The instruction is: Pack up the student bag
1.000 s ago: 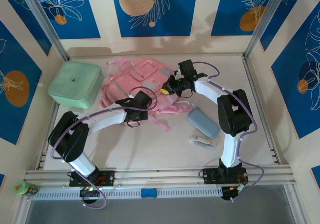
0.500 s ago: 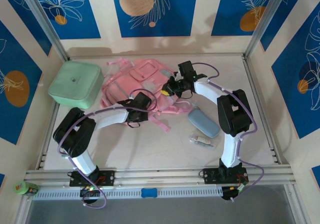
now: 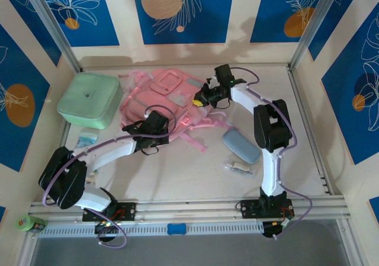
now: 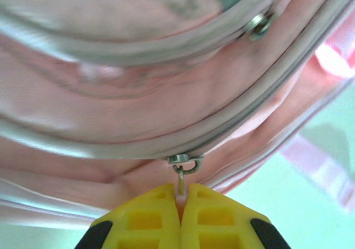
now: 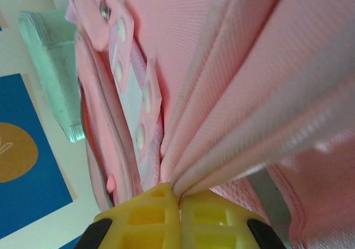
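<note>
The student bag (image 3: 169, 88), a soft pink backpack, lies flat at the back middle of the table. My left gripper (image 3: 160, 119) sits at the bag's near edge. In the left wrist view its yellow fingers (image 4: 150, 221) are shut on the metal zipper pull (image 4: 181, 178), which hangs from the slider (image 4: 186, 160). My right gripper (image 3: 197, 102) is at the bag's right side. In the right wrist view that gripper (image 5: 178, 193) is shut on a bunched fold of the bag's pink fabric (image 5: 233, 110).
A mint-green lidded box (image 3: 90, 100) stands at the back left, with a small packet (image 3: 87, 138) in front of it. A grey-blue pencil case (image 3: 241, 146) and a small pale item (image 3: 240, 166) lie right of centre. Pink straps (image 3: 195, 140) trail toward the near side.
The left arm has stretched out lower and to the left, its gripper staying at about the same spot on the bag's near edge. The right gripper and the bag shifted toward the back. The packet has come into view.
</note>
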